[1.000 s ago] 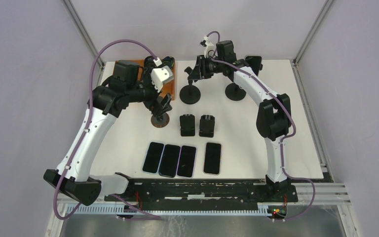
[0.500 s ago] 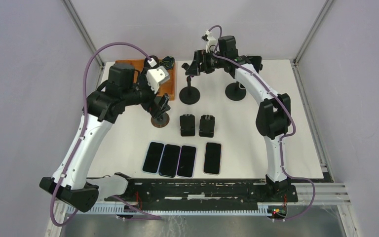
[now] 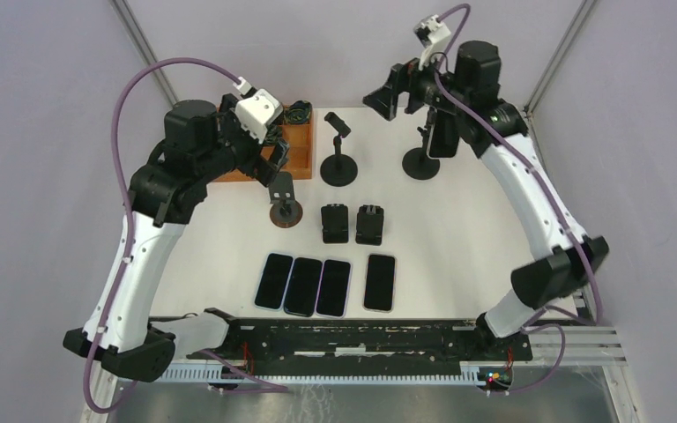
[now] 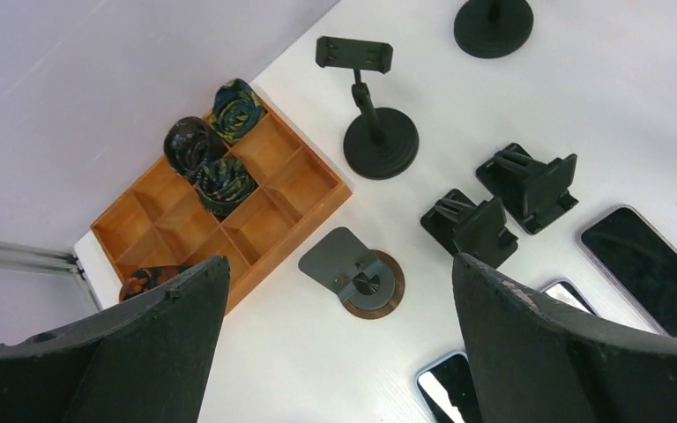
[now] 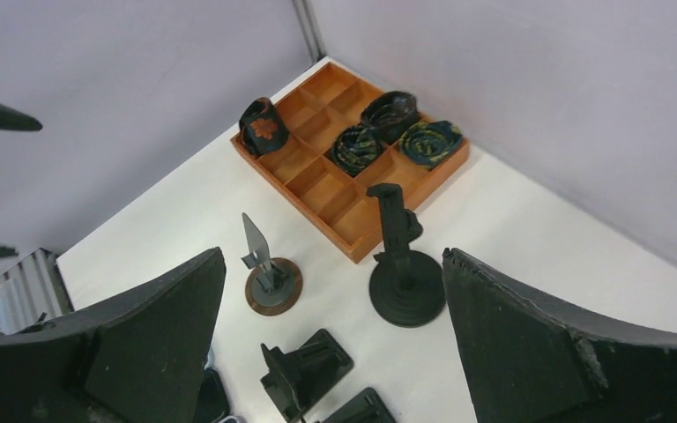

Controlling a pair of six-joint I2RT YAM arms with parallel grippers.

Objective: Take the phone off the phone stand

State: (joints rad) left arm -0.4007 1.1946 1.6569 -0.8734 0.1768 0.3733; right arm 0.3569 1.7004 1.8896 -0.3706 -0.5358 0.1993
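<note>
Top external view: the phone [image 3: 442, 138] stands upright in the phone stand [image 3: 421, 164] at the back right of the table [image 3: 458, 256], above the stand's round base. The right arm's upper link crosses close by, so I cannot tell how the clamp grips it. Neither gripper touches the phone. I read the right gripper [image 5: 333, 251] as wide open and empty, raised over the back edge of the table, left of the phone stand. Its wrist view looks toward the far left corner and does not take in the phone. The left gripper [image 4: 339, 262] is likewise fully spread and carries nothing, raised above the left half of the table near the wooden tray [image 3: 295, 145]. Left of the phone stand is a second tall stand [image 3: 339, 163] with a small clamp head on a tilted post. Nearer to me and further left sits a disc stand [image 3: 284, 212] with a brown base and a grey plate. To its right, two folding stands [image 3: 335, 223] sit side by side, just apart. Four flat phones [image 3: 303, 285] lie face up in a row near the arm bases, three packed together and the fourth slightly apart on the right. The tray at the back left holds rolled patterned cloths [image 4: 220, 181] in several compartments.
</note>
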